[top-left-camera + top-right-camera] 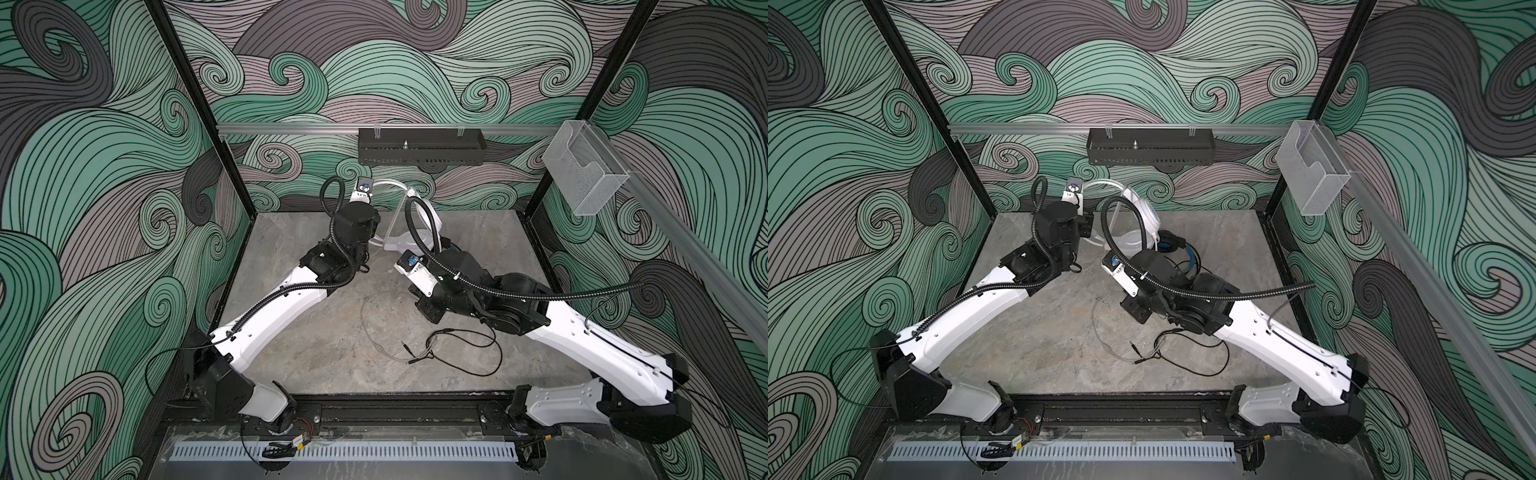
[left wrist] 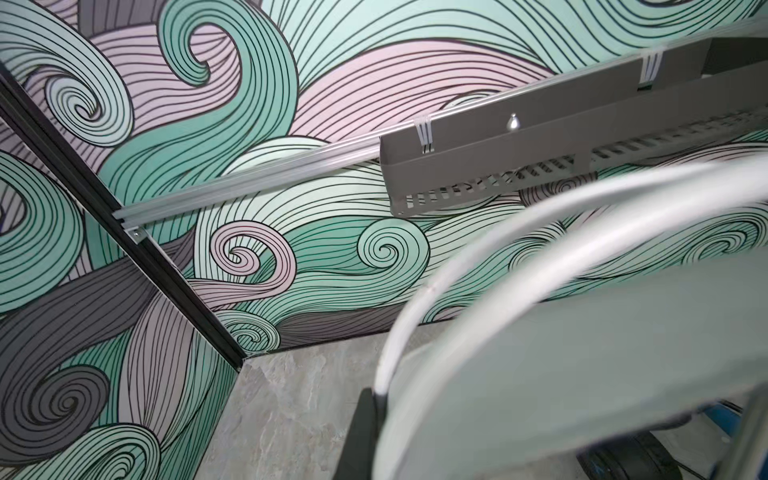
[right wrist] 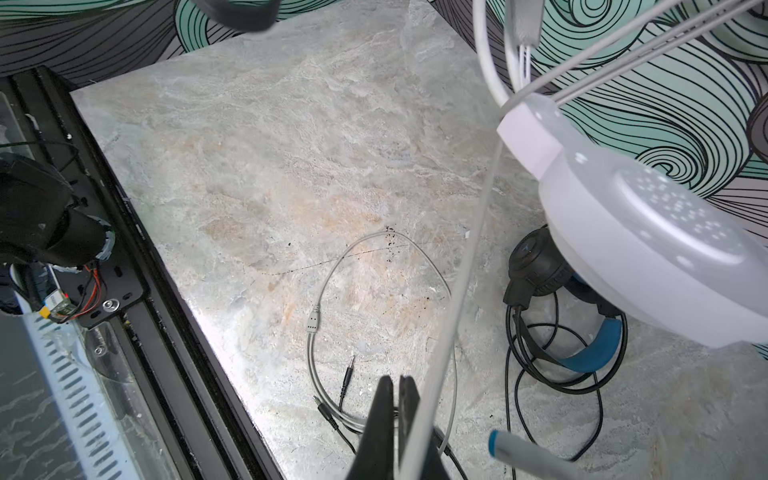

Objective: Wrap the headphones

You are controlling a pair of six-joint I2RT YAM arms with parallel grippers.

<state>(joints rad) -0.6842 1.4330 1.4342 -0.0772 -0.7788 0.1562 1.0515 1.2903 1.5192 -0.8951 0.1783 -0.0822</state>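
Observation:
The white headphones (image 1: 1148, 218) hang off the table at the back middle, their thin headband (image 2: 415, 307) running into my left gripper (image 2: 370, 436), which is shut on it; the same gripper (image 1: 1090, 232) shows in a top view. The black headphones (image 3: 536, 266) with blue lining (image 3: 590, 353) lie on the table under the white earcup (image 3: 648, 249), in a tangle of black cord (image 3: 515, 374). My right gripper (image 3: 397, 415) is shut, with nothing seen between its fingers. The pale cord (image 3: 469, 266) drops from the white earcup past one finger and loops on the table (image 1: 374, 324).
A black perforated tray (image 1: 419, 151) hangs on the back wall rail, and a silver-grey mesh bin (image 1: 582, 174) on the right rail. Loose plugs (image 3: 347, 374) lie near the right fingers. A blurred white rod with a blue tip (image 3: 519, 453) sits close to the right gripper.

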